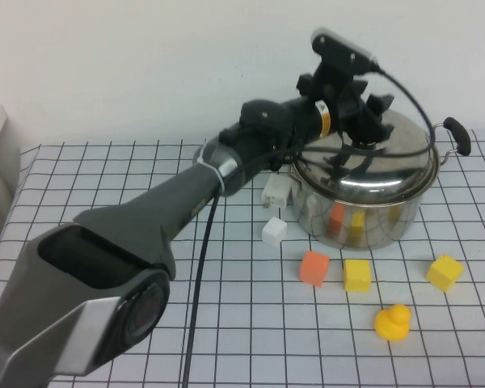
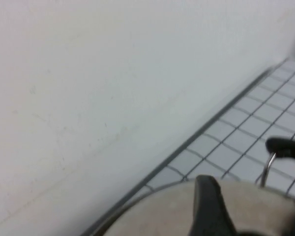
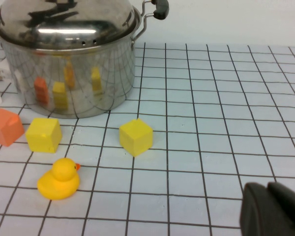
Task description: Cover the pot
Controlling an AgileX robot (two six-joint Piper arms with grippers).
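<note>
The pot (image 1: 364, 218) stands upright at the far right-centre of the gridded table (image 1: 105, 174), its round axis vertical and its straight shiny wall mirroring the coloured blocks in front of it. The domed steel lid (image 1: 388, 166) sits on its rim, level and closed all round as far as the high and right wrist views show. One black loop handle (image 1: 459, 136) juts out toward the far right; the opposite handle is hidden behind the arm. The left gripper (image 1: 357, 121) is over the centre of the lid, reaching in from the near left; the knob is covered by it, and its fingers are apart, but whether they hold anything cannot be told from any view. In the left wrist view one dark fingertip (image 2: 211, 206) shows just above the lid's dome. Just left of the pot lie two white blocks (image 1: 274, 232), one touching or nearly touching the wall. In front of the pot, apart from it, sit an orange block (image 1: 314, 267), a yellow block (image 1: 357, 275) beside it, and another yellow block (image 1: 444, 272) farther right. A yellow toy duck (image 1: 393, 322) sits nearer still. The right gripper (image 3: 273, 211) shows only as a dark edge in its own wrist view, low over the table well away from the pot; its fingers are shut on nothing.
</note>
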